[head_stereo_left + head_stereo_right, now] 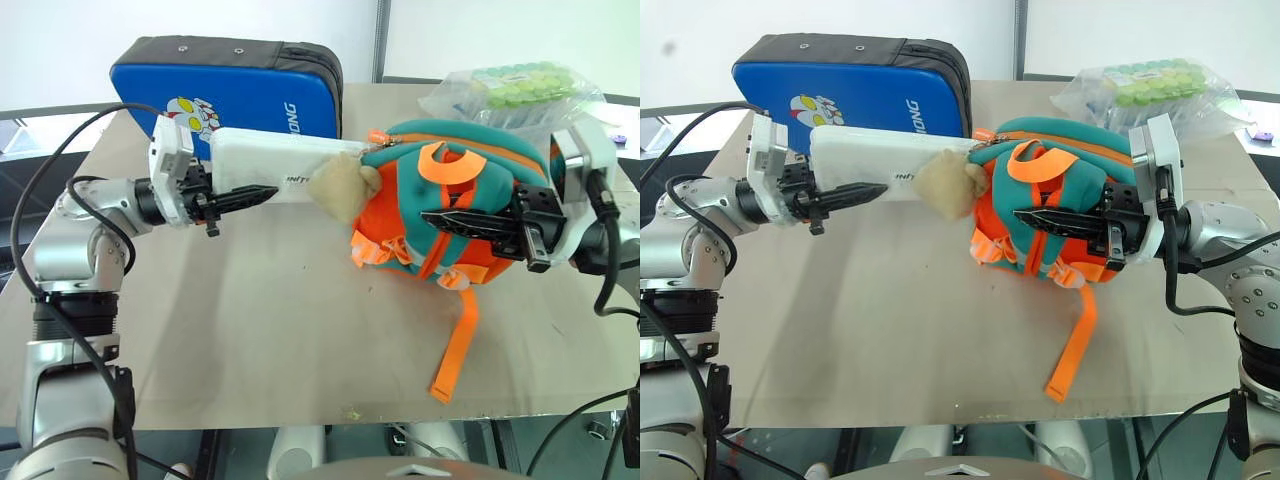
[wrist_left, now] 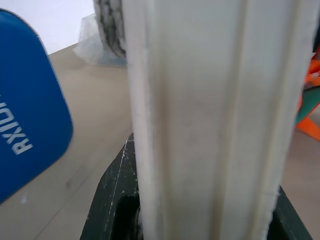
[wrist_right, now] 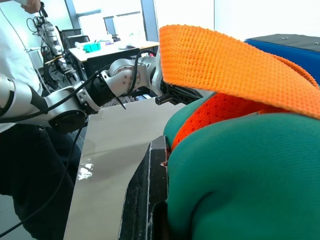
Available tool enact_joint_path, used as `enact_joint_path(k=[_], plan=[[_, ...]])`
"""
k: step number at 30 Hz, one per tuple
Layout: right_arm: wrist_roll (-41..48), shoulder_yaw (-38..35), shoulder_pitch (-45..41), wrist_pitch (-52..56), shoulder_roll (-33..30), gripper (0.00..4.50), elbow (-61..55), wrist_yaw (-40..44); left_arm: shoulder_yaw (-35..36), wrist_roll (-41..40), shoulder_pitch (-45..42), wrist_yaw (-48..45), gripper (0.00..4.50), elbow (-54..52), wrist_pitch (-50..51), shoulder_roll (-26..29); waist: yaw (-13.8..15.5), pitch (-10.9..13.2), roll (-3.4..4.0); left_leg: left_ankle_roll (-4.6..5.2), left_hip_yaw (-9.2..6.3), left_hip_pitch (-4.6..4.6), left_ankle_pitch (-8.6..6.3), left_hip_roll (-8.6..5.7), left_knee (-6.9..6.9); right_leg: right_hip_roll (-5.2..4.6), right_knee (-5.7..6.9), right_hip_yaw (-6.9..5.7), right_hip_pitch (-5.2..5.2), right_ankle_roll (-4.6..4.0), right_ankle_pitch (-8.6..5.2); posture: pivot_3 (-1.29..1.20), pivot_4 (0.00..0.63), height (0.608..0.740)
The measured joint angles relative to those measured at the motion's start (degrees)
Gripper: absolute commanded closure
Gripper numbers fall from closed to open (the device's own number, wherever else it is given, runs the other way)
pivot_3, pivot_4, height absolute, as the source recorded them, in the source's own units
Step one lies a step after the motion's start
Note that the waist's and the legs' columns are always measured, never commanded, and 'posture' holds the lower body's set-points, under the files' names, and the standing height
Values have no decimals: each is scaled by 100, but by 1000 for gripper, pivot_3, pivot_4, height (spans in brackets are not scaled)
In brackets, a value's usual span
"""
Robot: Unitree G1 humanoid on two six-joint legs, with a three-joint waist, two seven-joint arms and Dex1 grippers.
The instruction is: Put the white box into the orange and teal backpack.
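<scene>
White plastic, our flat rectangular white box [image 1: 265, 160] sits upper left of centre, pinched at one end by our left gripper [image 1: 240, 197], its far end at the small orange and teal fabric backpack [image 1: 450, 205] right of centre. Our right gripper [image 1: 470, 222] is pressed together on the backpack's fabric. We judge the box could catch on the tan plush head [image 1: 343, 188] at the opening and push the bag away.

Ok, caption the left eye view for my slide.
Left tool feeds the flat white plastic box toward the small orange-and-teal fabric backpack, which the right tool steadies.
</scene>
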Motion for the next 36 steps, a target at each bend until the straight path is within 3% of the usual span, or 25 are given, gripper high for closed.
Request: enact_joint_path(k=[5,17,19,22,30,36], plan=[[11,0,0,-2,-1,4438,0,-8,-2,-229,128,-61,3395,-458,426,-88,5,0,0,0,-2,0,0,0,0,0,1,-2,0,0,0,0,150,740],[86,-14,-16,-2,-81,4438,-46,51,-438,-425,120,324,3395,-1276,1205,-1052,-11,0,0,0,-4,1,0,-1,8,2,6,0,2,0,0,0,150,740],[139,-41,-11,0,-84,4438,-47,37,-583,-410,83,487,3395,-1308,1206,-1367,3,-1,2,0,-4,1,0,-2,15,1,7,0,4,1,1,0,150,740],[313,-47,-39,0,-18,4438,-107,0,-1011,-399,73,944,3395,-1394,1238,-2307,49,0,2,1,-4,-8,-1,-3,41,1,7,1,9,2,2,0,150,740],[915,-63,-284,15,123,4438,-180,-340,-1757,240,-360,1480,3395,-782,638,-3646,69,-1,4,2,-6,-1,-1,-4,62,6,16,3,21,3,3,0,150,740],[1116,-92,-445,17,279,4438,-50,-689,-2468,1184,-504,2158,3395,-97,475,-4022,79,0,4,3,-5,-4,-2,-3,64,7,15,9,19,4,4,0,150,740]])
